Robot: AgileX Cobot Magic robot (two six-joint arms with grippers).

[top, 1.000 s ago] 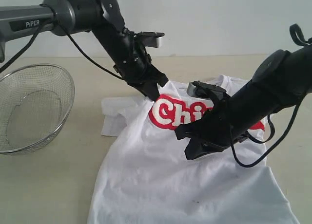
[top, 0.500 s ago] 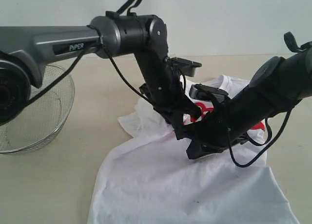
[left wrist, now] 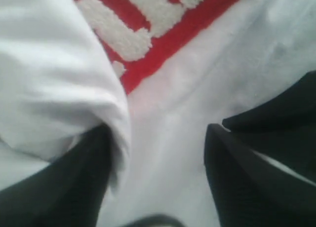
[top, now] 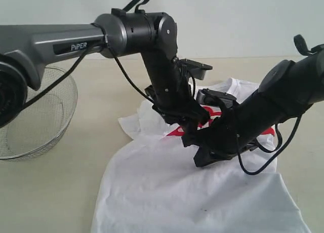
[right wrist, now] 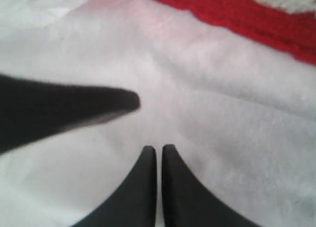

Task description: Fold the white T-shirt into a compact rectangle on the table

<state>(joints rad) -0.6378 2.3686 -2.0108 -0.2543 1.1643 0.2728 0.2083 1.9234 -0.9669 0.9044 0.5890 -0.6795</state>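
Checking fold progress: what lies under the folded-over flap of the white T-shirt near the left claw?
The flap lies on the white T-shirt's chest, covering part of the red-and-white lettering; the rest shows. How much is hidden beneath cannot be seen.

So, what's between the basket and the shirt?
Only bare table. The exterior view shows nothing lying between the basket and the shirt.

T-shirt (top: 192,192) lies on table (top: 61,192), right of centre, down to near edge. Left edge: basket (top: 30,116), well apart from shirt.
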